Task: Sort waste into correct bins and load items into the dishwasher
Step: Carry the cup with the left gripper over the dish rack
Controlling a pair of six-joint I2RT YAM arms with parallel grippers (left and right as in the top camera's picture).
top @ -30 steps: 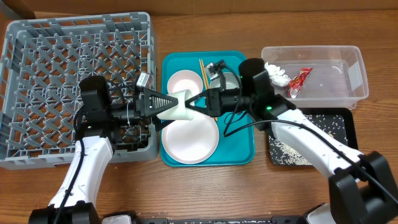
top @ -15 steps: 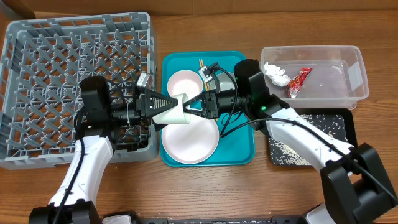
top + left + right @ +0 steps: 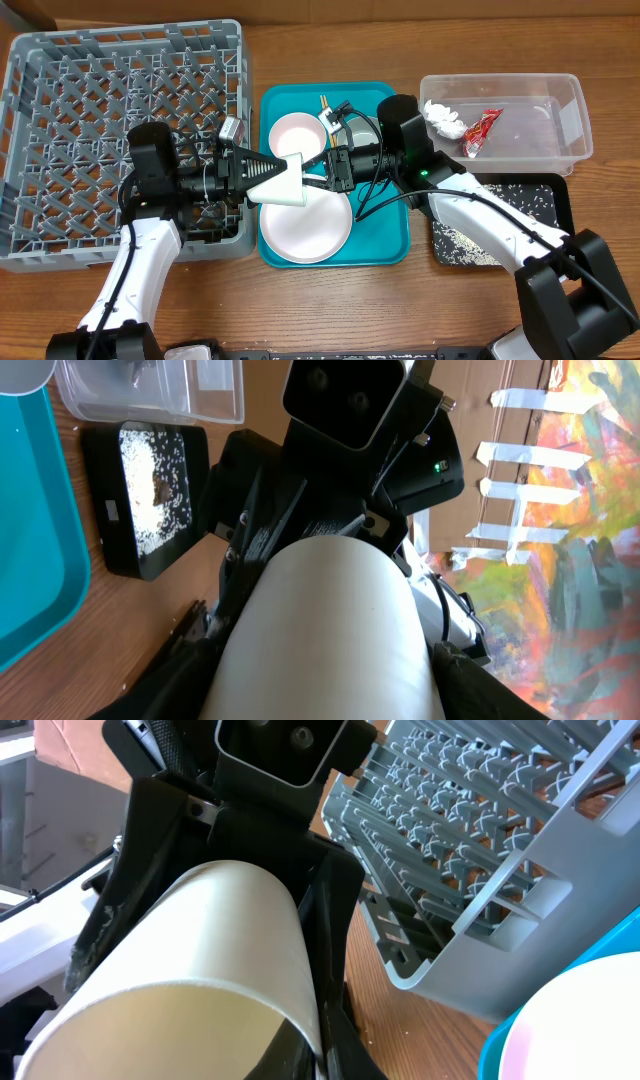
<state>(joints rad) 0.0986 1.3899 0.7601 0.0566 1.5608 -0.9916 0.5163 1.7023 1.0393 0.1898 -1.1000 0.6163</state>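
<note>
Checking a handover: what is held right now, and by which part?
The white cup: the left gripper is closing on its side wall. The right gripper holds it by its rim.

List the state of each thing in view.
white cup, on its side, midair, gripped by right gripper
right gripper, at the cup's mouth, gripping the rim
dish rack, no dishes visible
clear tub, holding tissue and red wrapper
black tray, scattered with rice
plate, bare, on teal tray
</note>
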